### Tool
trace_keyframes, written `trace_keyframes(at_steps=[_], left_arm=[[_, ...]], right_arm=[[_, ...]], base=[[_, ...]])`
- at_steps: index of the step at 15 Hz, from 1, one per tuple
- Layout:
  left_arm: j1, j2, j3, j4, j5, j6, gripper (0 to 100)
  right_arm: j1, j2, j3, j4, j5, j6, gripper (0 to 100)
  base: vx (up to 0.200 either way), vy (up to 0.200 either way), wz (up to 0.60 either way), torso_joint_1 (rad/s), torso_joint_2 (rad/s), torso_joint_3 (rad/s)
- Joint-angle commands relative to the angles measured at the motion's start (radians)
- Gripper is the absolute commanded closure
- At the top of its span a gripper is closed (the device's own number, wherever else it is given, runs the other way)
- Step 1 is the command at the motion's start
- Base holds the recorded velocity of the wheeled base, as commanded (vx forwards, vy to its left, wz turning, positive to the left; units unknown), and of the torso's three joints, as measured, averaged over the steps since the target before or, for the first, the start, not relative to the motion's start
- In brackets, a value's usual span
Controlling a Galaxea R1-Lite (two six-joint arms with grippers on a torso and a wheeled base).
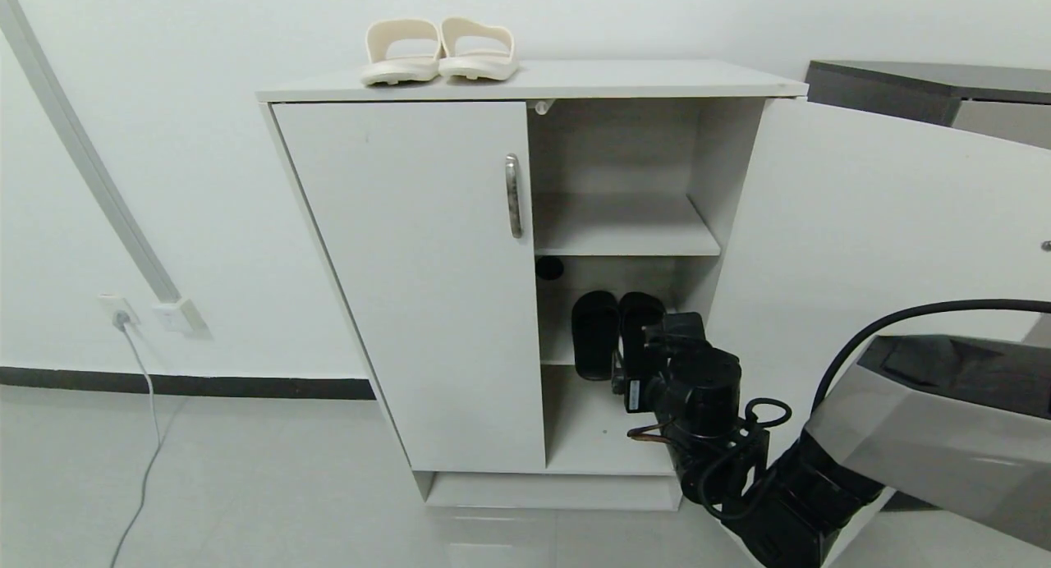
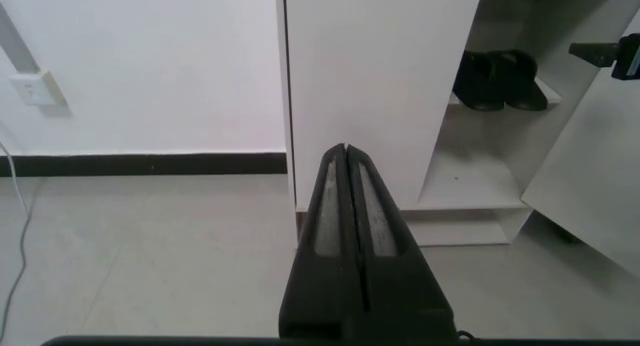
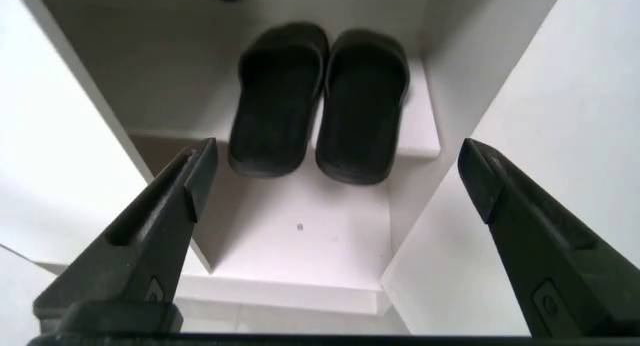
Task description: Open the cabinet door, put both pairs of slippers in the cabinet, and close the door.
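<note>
A white cabinet (image 1: 640, 77) stands against a pale wall. Its left door (image 1: 402, 289) is closed and has a metal handle (image 1: 513, 196) at its inner edge. Its right door (image 1: 862, 223) is swung wide open to the robot's right, showing the right half of the interior.

A pair of cream slippers (image 1: 439, 51) sits side by side on top of the cabinet, above the closed door. A pair of black slippers (image 1: 616, 334) lies side by side on the middle shelf (image 3: 425, 121) inside the open half, below the bare upper shelf (image 1: 624, 223). Their near ends seem to reach the shelf's front edge, though the angle makes this hard to judge.

The right claw (image 3: 335, 151) hangs in front of the open compartment, pointed at the black slippers. Its fingers (image 3: 175, 201) are spread wide and hold nothing, clear of the slippers.

The left claw (image 2: 345, 161) is low over the grey tiled floor (image 2: 150, 256), in front of the closed door and apart from it. Its fingers are pressed flat together and it is empty.

A wall socket (image 1: 119, 309) with a cable plugged in sits low on the wall, well to the left of the cabinet.
</note>
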Motion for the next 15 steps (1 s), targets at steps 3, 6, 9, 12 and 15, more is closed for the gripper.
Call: trace_keyframes(at_steps=[3,6,9,12,15], left_arm=[[0.0,0.001,0.0,0.0,0.0,-0.001,100],[0.0,0.001,0.0,0.0,0.0,-0.001,100],[0.0,0.001,0.0,0.0,0.0,-0.001,100],[0.0,0.001,0.0,0.0,0.0,-0.001,100],[0.0,0.001,0.0,0.0,0.0,-0.001,100]], right_arm=[[0.0,0.012,0.001,0.0,0.0,-0.001,0],[0.0,0.012,0.002,-0.002,-0.002,-0.001,0],[-0.002,0.014,0.002,-0.002,-0.002,-0.001,0],[-0.002,0.02,0.002,-0.019,-0.002,-0.002,0],[-0.002,0.02,0.002,-0.02,-0.002,-0.005,0]], base=[[0.0,0.0,0.0,0.001,0.0,0.019],[0.0,0.0,0.0,0.0,0.0,0.0],[0.0,0.0,0.0,0.0,0.0,0.0],[0.0,0.2,0.0,0.002,0.0,0.009],[0.0,0.2,0.0,0.004,0.0,-0.001]])
